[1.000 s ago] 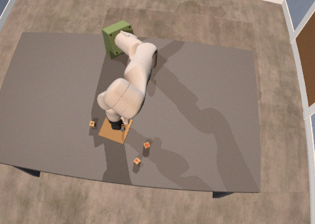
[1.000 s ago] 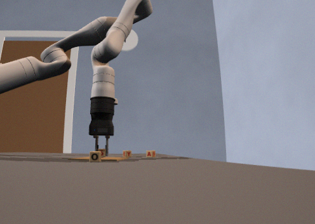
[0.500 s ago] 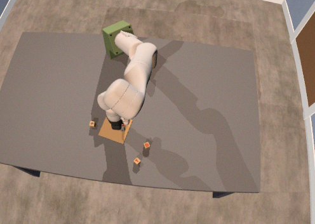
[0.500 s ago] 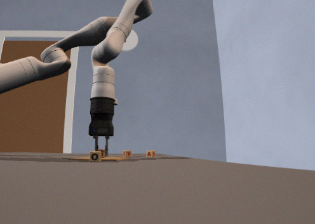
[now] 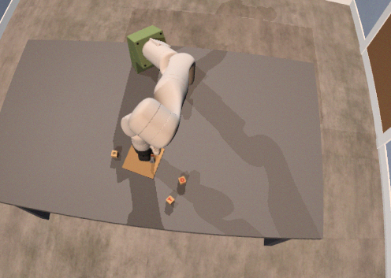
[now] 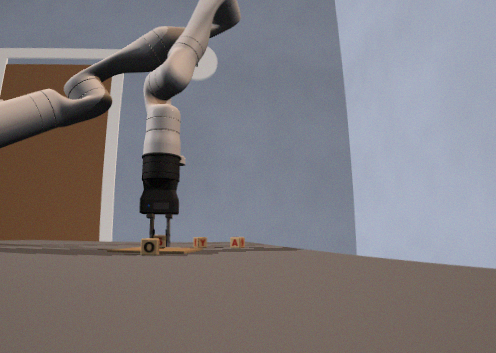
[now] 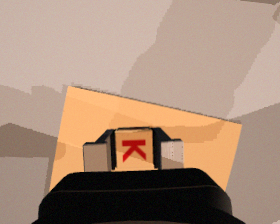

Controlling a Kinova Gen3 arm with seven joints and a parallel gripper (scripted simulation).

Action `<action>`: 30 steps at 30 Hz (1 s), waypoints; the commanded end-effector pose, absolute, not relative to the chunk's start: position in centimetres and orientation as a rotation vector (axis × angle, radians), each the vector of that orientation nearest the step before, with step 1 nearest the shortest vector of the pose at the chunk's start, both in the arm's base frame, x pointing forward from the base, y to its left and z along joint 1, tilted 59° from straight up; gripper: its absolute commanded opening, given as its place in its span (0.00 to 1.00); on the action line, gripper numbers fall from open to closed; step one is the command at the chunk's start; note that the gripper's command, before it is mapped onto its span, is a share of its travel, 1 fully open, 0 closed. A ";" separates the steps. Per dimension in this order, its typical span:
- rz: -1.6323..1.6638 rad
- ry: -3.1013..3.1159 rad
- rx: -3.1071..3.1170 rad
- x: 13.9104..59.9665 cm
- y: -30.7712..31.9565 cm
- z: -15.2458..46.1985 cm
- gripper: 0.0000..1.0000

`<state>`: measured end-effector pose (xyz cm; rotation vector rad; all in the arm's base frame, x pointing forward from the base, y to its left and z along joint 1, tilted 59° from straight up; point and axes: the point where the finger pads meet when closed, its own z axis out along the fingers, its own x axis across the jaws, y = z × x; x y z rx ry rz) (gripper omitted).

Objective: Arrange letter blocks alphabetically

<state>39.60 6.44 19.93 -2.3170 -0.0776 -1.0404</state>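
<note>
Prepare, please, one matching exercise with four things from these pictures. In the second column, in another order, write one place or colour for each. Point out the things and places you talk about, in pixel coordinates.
Things
1. K block (image 6: 161, 241) (image 7: 133, 150)
2. mat (image 5: 138, 168) (image 6: 120, 251) (image 7: 91, 115)
3. arm's base (image 5: 142, 34)
4. arm (image 5: 154, 119) (image 6: 162, 140)

Places and colours
A. green
B. whitish
C. between the jaws
D. orange

Right pairs: 1-C, 2-D, 3-A, 4-B
</note>
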 end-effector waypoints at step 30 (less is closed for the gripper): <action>-1.047 -0.074 -2.315 39.8 6.3 20.0 0.79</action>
